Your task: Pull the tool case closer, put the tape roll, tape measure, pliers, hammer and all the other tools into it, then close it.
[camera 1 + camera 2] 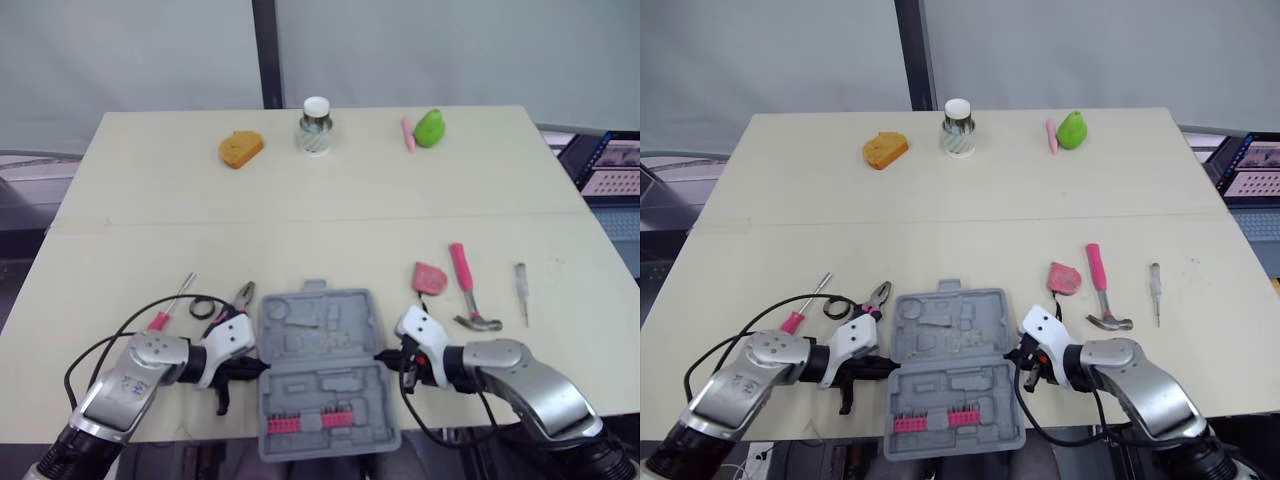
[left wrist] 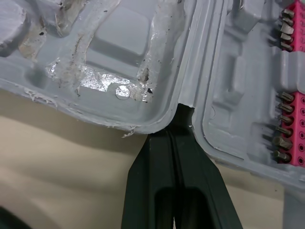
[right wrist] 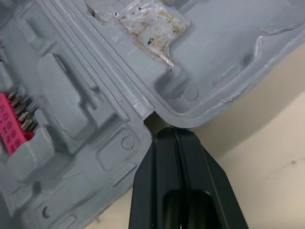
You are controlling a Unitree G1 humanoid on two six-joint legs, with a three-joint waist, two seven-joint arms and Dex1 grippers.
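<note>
The tool case [image 1: 322,370] lies open and flat at the near edge of the tabletop [image 1: 330,210], its moulded trays empty apart from two pink strips of bits [image 1: 300,422]. The left claw [image 1: 262,367] and right claw [image 1: 380,356] are both clenched on nothing, each tip pressed to the hinge notch on its side. Left of the case lie the pliers [image 1: 240,297] and the tape roll [image 1: 202,306]. To its right are the tape measure [image 1: 430,277] and the hammer [image 1: 468,290].
</note>
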